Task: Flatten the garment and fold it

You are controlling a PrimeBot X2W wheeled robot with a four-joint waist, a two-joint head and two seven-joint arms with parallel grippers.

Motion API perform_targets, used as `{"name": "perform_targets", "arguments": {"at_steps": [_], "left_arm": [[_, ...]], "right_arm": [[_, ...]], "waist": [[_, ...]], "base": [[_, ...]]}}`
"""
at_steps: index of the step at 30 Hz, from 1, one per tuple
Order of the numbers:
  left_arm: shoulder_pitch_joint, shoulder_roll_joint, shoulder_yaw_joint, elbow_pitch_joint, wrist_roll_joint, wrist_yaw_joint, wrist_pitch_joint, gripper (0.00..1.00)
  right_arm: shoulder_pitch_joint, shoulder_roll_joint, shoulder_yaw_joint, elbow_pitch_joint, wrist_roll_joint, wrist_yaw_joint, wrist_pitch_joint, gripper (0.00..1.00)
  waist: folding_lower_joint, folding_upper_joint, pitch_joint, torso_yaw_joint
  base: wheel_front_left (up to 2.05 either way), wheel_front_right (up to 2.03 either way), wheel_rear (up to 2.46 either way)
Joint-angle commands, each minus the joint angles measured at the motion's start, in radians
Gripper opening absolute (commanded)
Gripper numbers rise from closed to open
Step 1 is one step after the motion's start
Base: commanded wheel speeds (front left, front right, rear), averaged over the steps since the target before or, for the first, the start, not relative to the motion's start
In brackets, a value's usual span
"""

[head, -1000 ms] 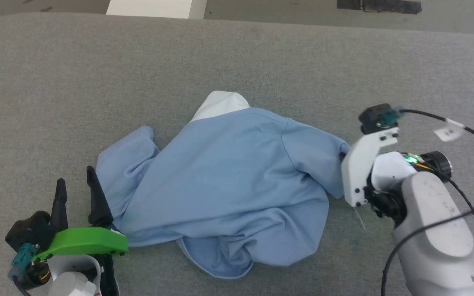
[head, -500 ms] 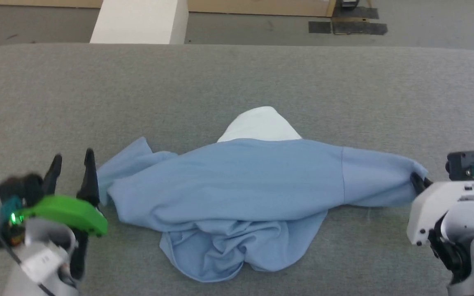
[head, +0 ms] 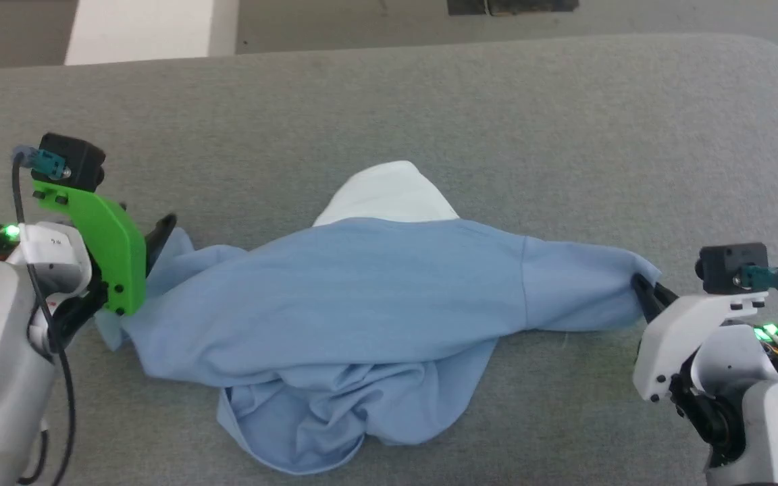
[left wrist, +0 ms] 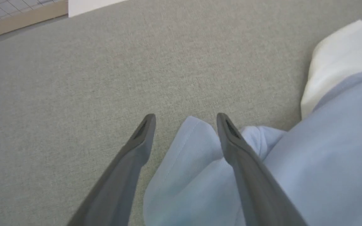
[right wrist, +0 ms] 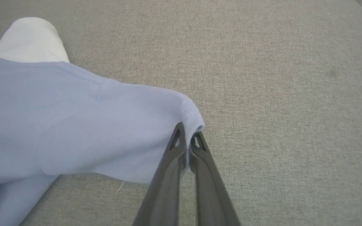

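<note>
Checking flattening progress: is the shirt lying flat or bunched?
Bunched. The garment is stretched sideways by a sleeve pinched in the right gripper, but its lower part lies crumpled in folds.

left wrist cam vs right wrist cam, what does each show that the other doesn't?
Left wrist: left claw open, one sleeve end of the light blue soft knit short-sleeved shirt lying between its fingers. Right wrist: right claw shut on the opposite sleeve's edge. Both: that shirt's white collar part and the grey fabric surface.
</note>
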Motion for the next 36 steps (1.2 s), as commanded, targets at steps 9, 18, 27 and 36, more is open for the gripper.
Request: {"name": "perform_targets", "arguments": {"at_steps": [9,18,27,36], "left_arm": [[-0.045,0.063,-0.073,0.056,-0.119,-0.004,0.180,1.00],[-0.056,0.074,-0.106,0.072,-0.137,0.018,0.305,0.00],[-0.152,0.105,-0.090,0.056,-0.041,0.013,0.123,0.00],[-0.324,0.112,0.008,0.051,0.044,0.071,-0.163,0.00]], "right_arm": [[-0.050,0.003,0.043,0.014,0.021,-0.001,-0.031,0.00],[-0.071,0.003,0.060,0.025,0.036,-0.001,-0.042,0.00],[-0.174,-0.061,0.110,0.016,0.023,-0.001,0.003,0.00],[-0.474,-0.256,0.197,0.075,0.056,-0.001,0.083,0.00]], "waist": [[0.0000,0.0000,0.083,-0.071],[0.0000,0.0000,0.104,-0.072],[0.0000,0.0000,0.118,-0.064],[0.0000,0.0000,0.155,-0.041]], "base": [[0.00,0.00,0.00],[0.00,0.00,0.00],[0.00,0.00,0.00],[0.00,0.00,0.00]]}}
